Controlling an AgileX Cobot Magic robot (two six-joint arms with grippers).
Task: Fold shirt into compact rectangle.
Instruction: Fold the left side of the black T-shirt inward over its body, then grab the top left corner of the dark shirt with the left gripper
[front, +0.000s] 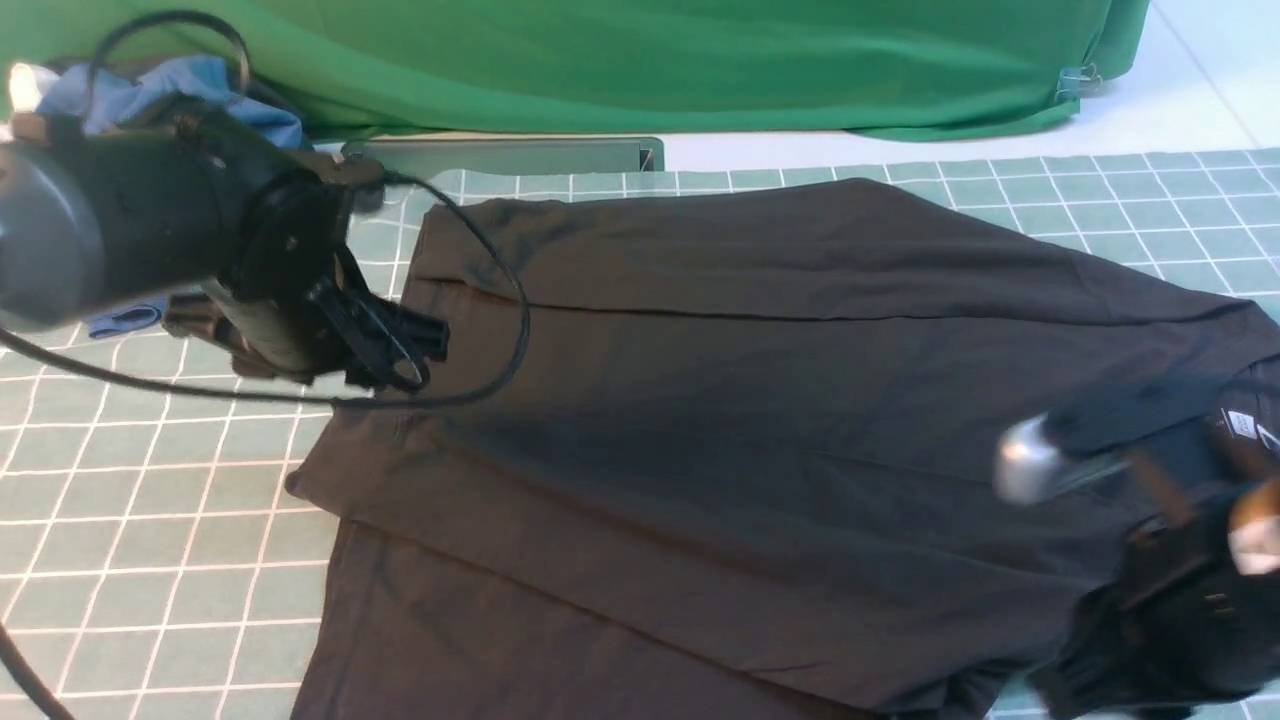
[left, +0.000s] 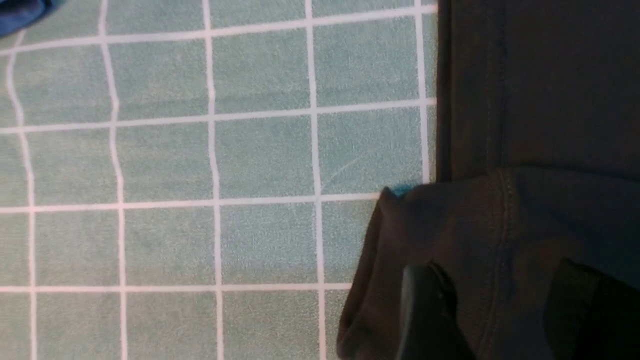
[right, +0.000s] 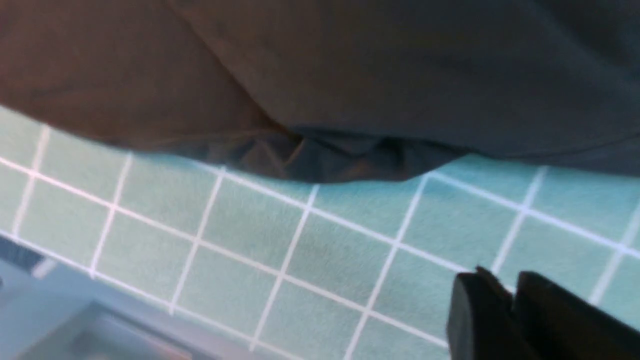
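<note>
Two grippers: the left gripper (front: 405, 350) and the right gripper (right: 505, 280), at opposite ends of the shirt (front: 740, 420).
Left jaws: parted fairly wide. The shirt's stitched hem corner lies between and beneath the fingers (left: 425, 310), which are not clamped on it.
Right jaws: only a narrow gap, with nothing in it, above the bare grid mat (right: 250, 240).
Shirt: black, folded lengthwise and flat on the mat. Its rumpled edge lies just ahead of the right jaws, apart from them.
Neck label (front: 1240, 423): at the right jaws' end.
Blue garment (front: 230, 100): behind the left jaws, apart from the shirt.
Green cloth (front: 650, 60): far beyond both jaws.
</note>
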